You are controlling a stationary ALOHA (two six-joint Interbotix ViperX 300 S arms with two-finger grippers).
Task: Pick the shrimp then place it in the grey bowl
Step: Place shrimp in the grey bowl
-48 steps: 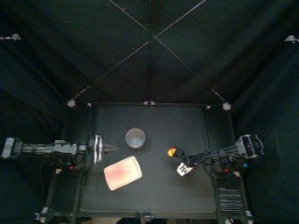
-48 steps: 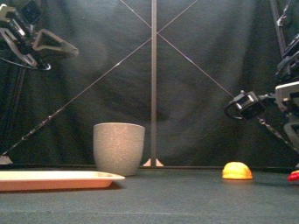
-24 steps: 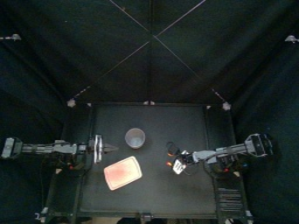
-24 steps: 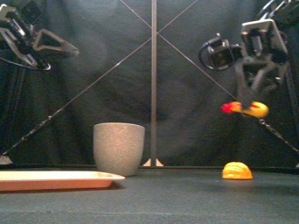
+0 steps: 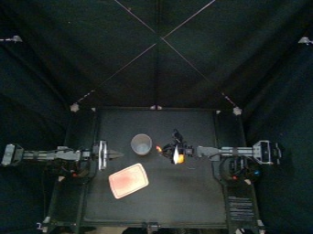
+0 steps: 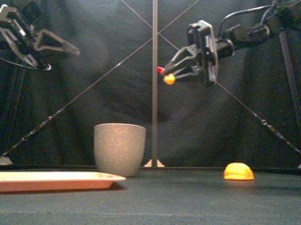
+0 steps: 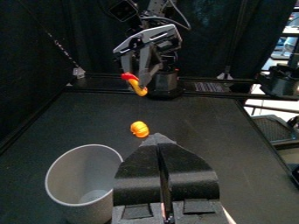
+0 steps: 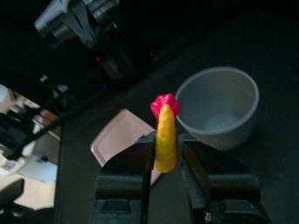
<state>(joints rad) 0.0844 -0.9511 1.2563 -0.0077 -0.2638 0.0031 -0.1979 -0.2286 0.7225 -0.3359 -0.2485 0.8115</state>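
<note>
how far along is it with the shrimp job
Done: the shrimp is off the table, clamped between the fingers of the right gripper. In hand: it hangs high, to the right of the grey bowl, not above it. Left: bring it over the bowl, which looks empty, and release. The left gripper rests shut at the left.

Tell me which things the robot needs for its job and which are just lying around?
For the job: the shrimp, held up in the right gripper; the grey bowl, standing upright.
Just lying about: the pink tray; the orange toy.
</note>
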